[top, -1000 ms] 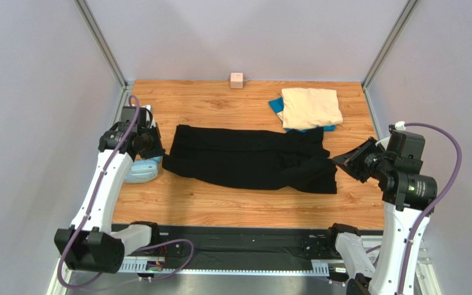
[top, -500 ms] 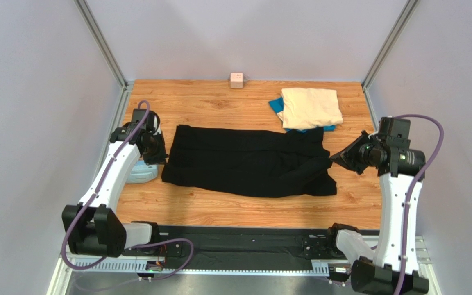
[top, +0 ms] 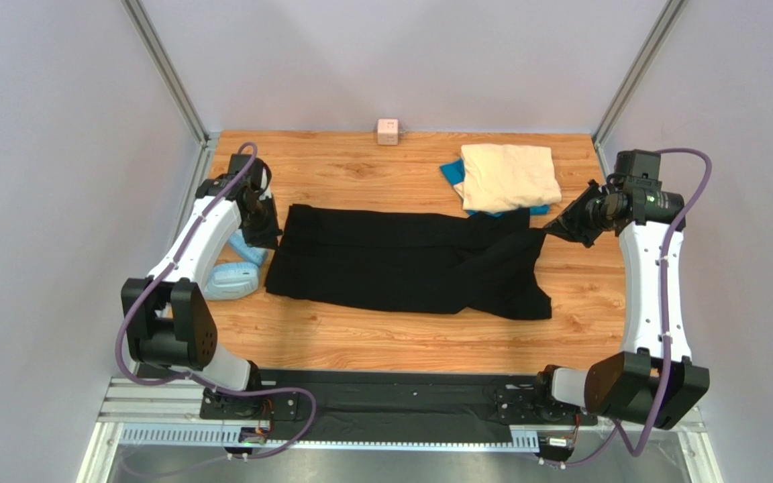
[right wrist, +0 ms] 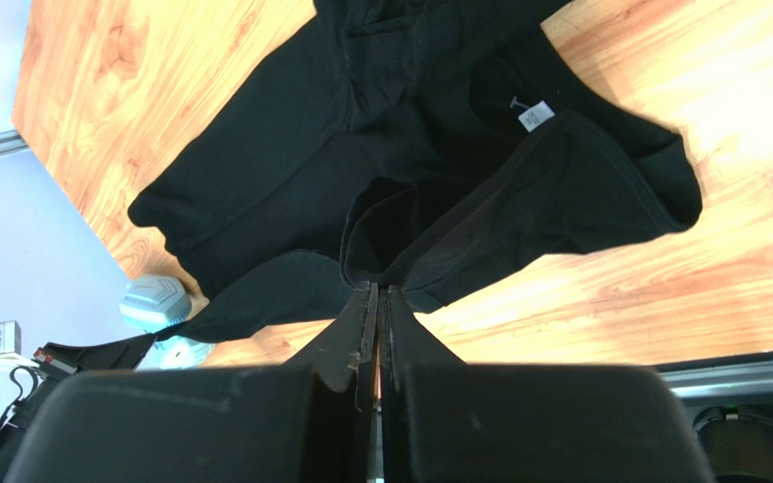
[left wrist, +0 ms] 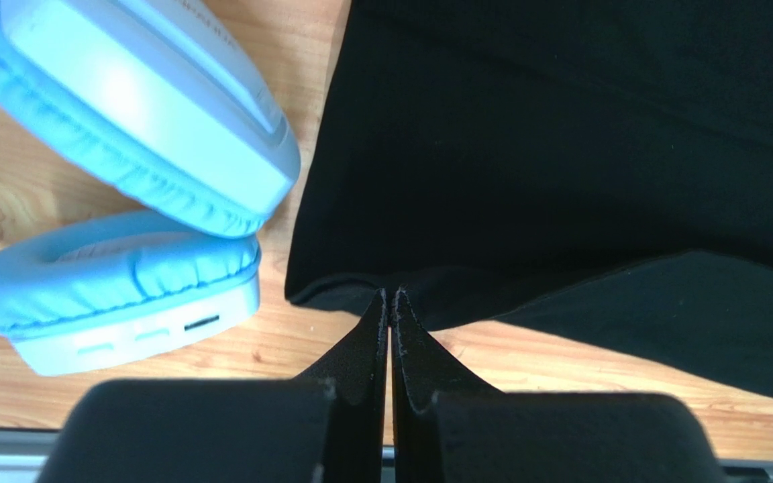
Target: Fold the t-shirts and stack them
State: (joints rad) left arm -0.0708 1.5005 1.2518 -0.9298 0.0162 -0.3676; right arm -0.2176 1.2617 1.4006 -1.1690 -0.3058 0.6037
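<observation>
While clamped tight, grips black t-shirt (top: 401, 264) at 9 o'clock with left gripper (top: 272, 240), at 3 o'clock with right gripper (top: 546, 231).

You see the black shirt (top: 391, 262) is matt cloth, the table (top: 340, 171) smooth wood, and the headphones (left wrist: 128, 292) glossy plastic.

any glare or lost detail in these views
left wrist view: the light-blue headphones are blown out nearly white on top, and the black t-shirt is a flat dark mass with little fold detail; right wrist view: the wooden table washes out pale at the right; top external view: evenly lit, only soft shadows.
</observation>
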